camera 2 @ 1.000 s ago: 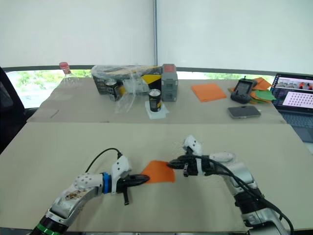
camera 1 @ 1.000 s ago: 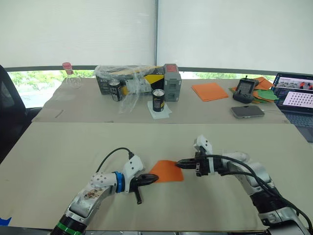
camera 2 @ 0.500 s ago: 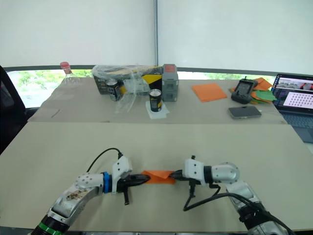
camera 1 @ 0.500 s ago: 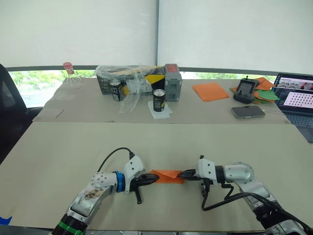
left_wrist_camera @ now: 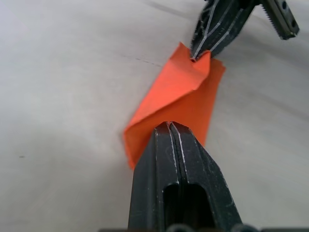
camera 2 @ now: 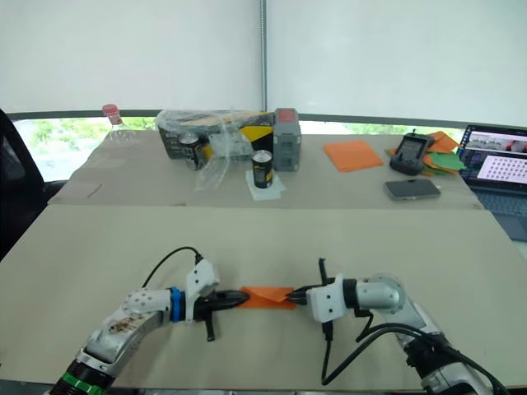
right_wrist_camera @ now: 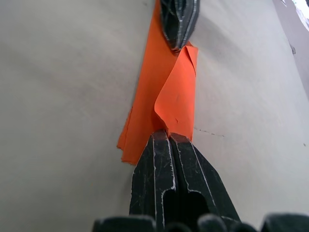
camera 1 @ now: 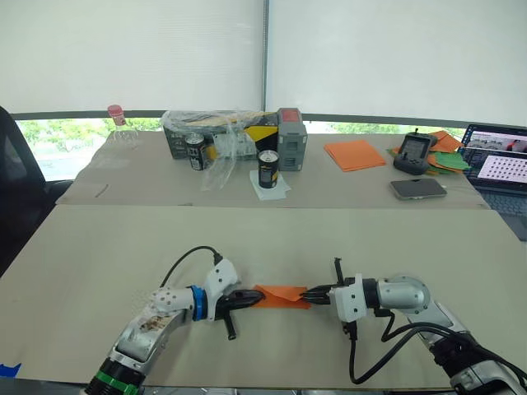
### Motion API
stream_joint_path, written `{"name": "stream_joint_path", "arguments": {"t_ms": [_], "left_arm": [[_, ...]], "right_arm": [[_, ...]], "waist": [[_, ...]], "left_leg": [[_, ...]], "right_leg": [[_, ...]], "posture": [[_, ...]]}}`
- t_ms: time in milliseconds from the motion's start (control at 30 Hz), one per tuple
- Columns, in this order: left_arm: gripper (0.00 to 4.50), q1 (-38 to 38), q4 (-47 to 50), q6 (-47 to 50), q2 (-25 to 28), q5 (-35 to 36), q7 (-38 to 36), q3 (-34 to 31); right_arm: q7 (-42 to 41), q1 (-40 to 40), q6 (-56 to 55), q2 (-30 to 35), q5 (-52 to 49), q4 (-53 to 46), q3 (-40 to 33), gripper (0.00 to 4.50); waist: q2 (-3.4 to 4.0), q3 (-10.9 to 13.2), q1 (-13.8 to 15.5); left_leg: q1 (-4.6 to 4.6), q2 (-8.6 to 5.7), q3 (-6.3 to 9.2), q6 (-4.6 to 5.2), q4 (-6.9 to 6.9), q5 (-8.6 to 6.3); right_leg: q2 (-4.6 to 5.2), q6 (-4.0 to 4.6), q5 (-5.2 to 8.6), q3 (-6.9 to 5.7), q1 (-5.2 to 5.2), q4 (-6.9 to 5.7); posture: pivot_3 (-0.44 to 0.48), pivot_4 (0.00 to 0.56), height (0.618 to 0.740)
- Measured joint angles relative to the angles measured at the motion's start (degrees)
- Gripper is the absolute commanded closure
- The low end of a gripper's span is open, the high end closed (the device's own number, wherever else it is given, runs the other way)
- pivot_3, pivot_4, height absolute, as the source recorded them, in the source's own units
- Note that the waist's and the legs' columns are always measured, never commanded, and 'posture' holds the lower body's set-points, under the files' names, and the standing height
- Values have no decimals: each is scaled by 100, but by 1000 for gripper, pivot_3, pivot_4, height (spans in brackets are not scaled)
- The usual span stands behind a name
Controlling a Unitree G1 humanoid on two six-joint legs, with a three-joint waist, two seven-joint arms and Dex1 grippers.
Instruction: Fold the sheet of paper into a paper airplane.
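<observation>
Left wrist view: left claw (left_wrist_camera: 175,126) and right claw (left_wrist_camera: 200,57) pinch the half-folded sheet of paper (left_wrist_camera: 176,99), hiding its ends.

Beige table (camera 1: 99,247) beneath white window blinds (camera 1: 132,49), daylit greenery below them.

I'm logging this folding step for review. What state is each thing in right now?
sheet of paper: half-folded, one flap curled over, on the table.
left gripper: shut on the sheet's left end.
right gripper: shut on the sheet's right end.
can: upright on a napkin.
laptop: open, screen lit.
</observation>
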State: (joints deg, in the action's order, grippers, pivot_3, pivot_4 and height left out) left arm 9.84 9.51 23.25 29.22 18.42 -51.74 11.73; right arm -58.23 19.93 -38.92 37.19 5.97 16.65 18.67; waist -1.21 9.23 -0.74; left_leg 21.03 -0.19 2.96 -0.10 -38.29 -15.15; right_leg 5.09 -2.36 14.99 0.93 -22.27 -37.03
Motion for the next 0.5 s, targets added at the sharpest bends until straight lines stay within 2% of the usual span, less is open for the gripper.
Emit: {"name": "stream_joint_path", "arguments": {"t_ms": [133, 200, 367, 500], "left_arm": [[4500, 255, 244, 264, -92, 829, 128, -1003], [4500, 330, 431, 480, -69, 1125, 147, -1224], [4500, 339, 533, 835, -232, 1292, 186, -926], [4500, 456, 280, 738, -282, 781, 290, -327]], "right_arm": [[84, 40, -1, 0, 11, 30, 75, 4486], [119, 41, 0, 0, 11, 30, 100, 4486], [167, 46, 13, -3, 11, 43, 123, 4486], [197, 36, 80, -18, 10, 16, 133, 4486]], "waist": [[-2, -1, -3], [-1, -1, -12], [-3, -2, -14], [-3, -2, -19]], "left_leg": [[-5, 3, 3, 0, 0, 0], [-9, 1, 0, 0, 2, 0], [-13, 1, -1, -1, 2, 0], [-22, 1, -3, 0, 5, 0]], "right_leg": [[-1, 0, 0, -1, 1, -2], [0, 0, 0, 3, 5, -1], [-2, 0, 0, 5, 7, -2], [-4, 1, 0, 8, 13, -2]], "posture": [[0, 150, 740], [0, 150, 740], [0, 150, 740], [0, 150, 740]]}}
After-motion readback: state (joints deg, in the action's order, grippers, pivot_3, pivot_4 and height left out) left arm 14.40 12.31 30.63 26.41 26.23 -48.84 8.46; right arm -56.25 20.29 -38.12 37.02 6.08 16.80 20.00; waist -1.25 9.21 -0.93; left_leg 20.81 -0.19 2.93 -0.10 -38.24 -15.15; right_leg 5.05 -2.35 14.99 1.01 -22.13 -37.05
